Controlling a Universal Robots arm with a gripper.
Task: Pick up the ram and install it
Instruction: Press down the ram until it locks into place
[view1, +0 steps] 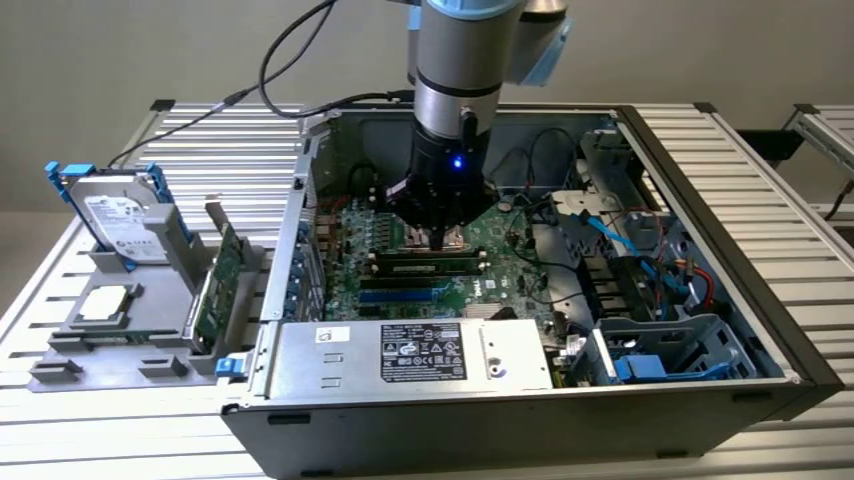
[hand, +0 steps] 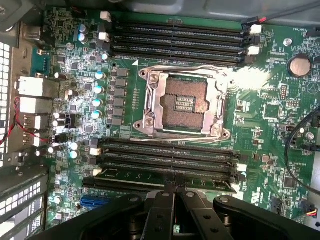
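Inside the open computer case (view1: 721, 250), my gripper (view1: 438, 240) hangs over the green motherboard (hand: 270, 115), just past the empty CPU socket (hand: 182, 102). The ram (hand: 125, 174), a thin green stick with dark chips, stands in one of the memory slots beside the socket, also seen as the ram (view1: 427, 266) in the exterior view. My fingers (hand: 162, 205) are shut together with nothing between them, their tips right over the middle of the ram's upper edge. I cannot tell whether they touch it.
A silver hard drive with blue rails (view1: 118, 215) and a green expansion card (view1: 220, 275) stand in a grey holder outside the case at the exterior view's left. The power supply (view1: 414, 355), drive cage (view1: 667, 350) and loose cables (view1: 601, 230) crowd the case.
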